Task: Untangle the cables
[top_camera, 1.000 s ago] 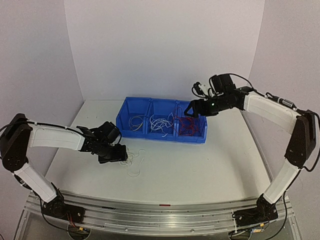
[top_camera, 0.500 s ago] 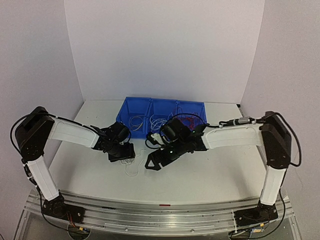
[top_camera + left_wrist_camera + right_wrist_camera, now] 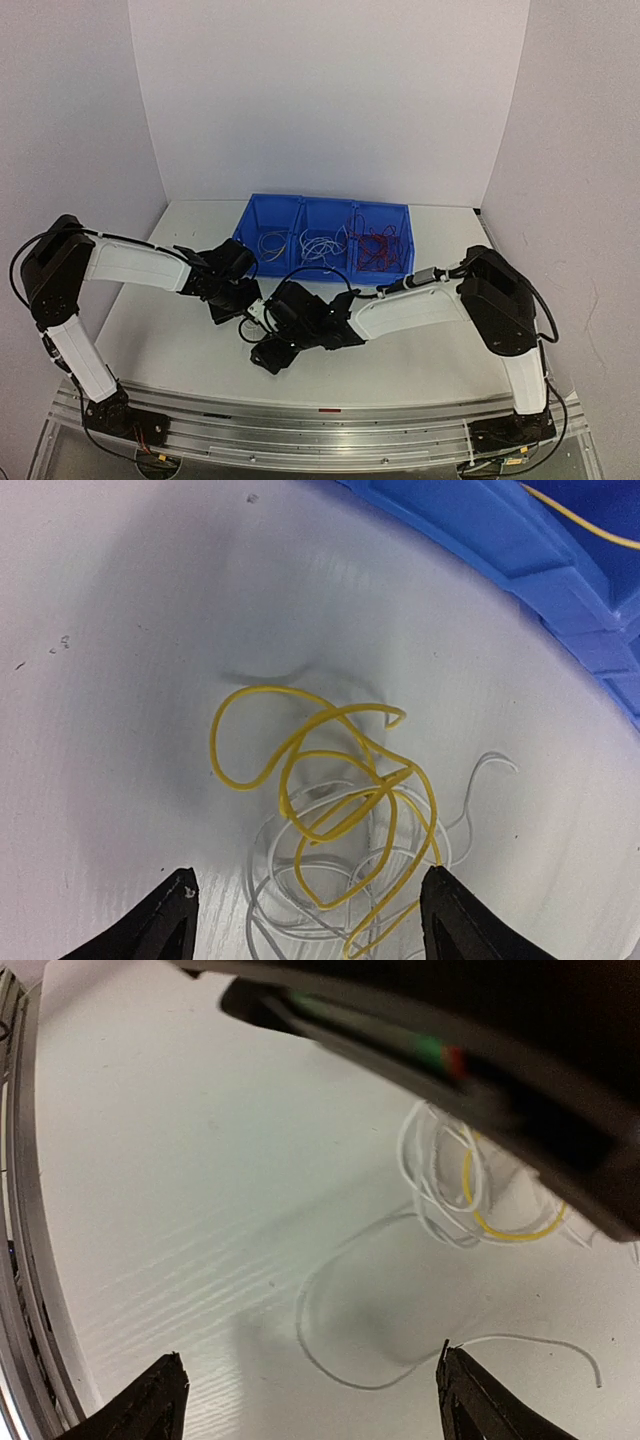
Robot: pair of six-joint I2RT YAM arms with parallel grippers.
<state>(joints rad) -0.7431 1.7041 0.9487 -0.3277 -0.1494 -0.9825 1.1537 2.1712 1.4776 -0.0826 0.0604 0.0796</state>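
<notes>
A knot of yellow and white cables lay unseparated on the white table at 7 o'clock of the blue bins, which already held red cables and white ones, so the task was judged mostly done, while the left gripper and right gripper hovered open-jawed and empty.

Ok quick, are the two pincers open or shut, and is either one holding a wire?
Left pincer: open, holding nothing, over the tangled yellow cable.
Right pincer: open, holding nothing, over a loose white cable.
</notes>
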